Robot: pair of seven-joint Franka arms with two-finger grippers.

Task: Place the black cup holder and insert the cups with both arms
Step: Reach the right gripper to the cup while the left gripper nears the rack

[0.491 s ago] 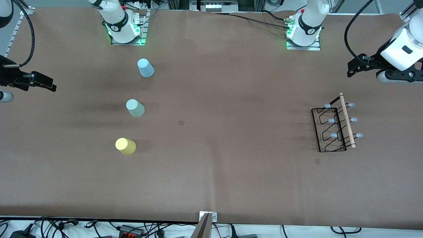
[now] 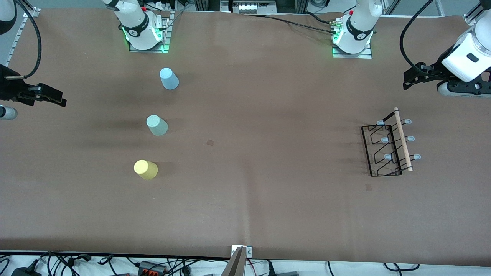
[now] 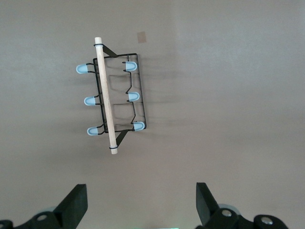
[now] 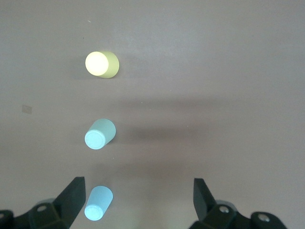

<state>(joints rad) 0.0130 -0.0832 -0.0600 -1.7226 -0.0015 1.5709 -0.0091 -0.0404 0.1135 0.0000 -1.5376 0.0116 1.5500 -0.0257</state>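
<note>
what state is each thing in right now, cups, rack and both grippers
light blue cup: upside down on the table, untouched
sage green cup: upside down, untouched
yellow cup: upside down, nearest the front camera
black cup holder: standing on the table, prongs bare, no cups on it
left gripper: open, in the air, holding nothing
right gripper: open, in the air, holding nothing

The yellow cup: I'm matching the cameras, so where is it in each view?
Front view: the yellow cup stands nearest the camera in the row of three, toward the right arm's end.
Left wrist view: not in it.
Right wrist view: the yellow cup, past the sage green cup.
Shared landmark: the green cup, beside it in both.
</note>
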